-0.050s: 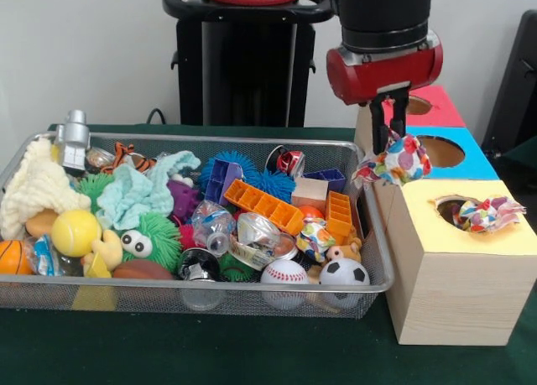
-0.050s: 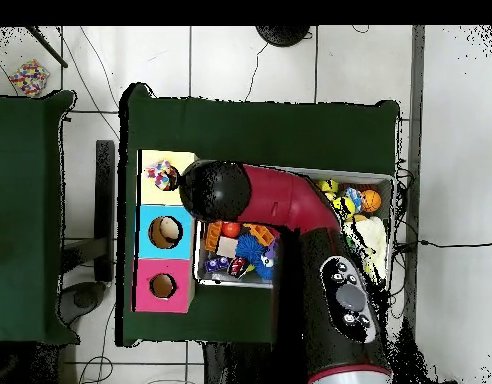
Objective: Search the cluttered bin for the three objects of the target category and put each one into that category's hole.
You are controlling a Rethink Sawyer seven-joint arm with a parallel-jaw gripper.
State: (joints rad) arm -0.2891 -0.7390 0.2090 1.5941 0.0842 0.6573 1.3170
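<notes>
Front view: black end effector (image 1: 391,129) hanging from the red and black arm (image 1: 383,41), clamped on a crumpled multicoloured spotted cloth ball (image 1: 394,163). Held in the air just right of the wire mesh bin's (image 1: 50,291) right rim and just left of the pale wooden box (image 1: 457,293), above the gap between them. Second crumpled spotted cloth piece (image 1: 482,214) sitting in the hole of the yellow-topped section (image 1: 470,238), near and right of the end effector, partly sticking out over the hole's edge. Blue-topped section (image 1: 470,154) with an open round hole behind it, pink-topped section (image 1: 436,104) farthest back. Bin crowded with toys: yellow ball (image 1: 75,231), baseball (image 1: 284,273), small soccer ball (image 1: 344,273), orange plastic grid block (image 1: 264,205), green fuzzy toy with eyes (image 1: 151,242), cream knitted cloth (image 1: 33,188). All on a dark green bench (image 1: 210,351).

Overhead view: arm across the bin, its black head covering the end effector and the held cloth, just right of the yellow section (image 2: 168,175) where the spotted cloth shows in the hole. Blue and pink holes open.
</notes>
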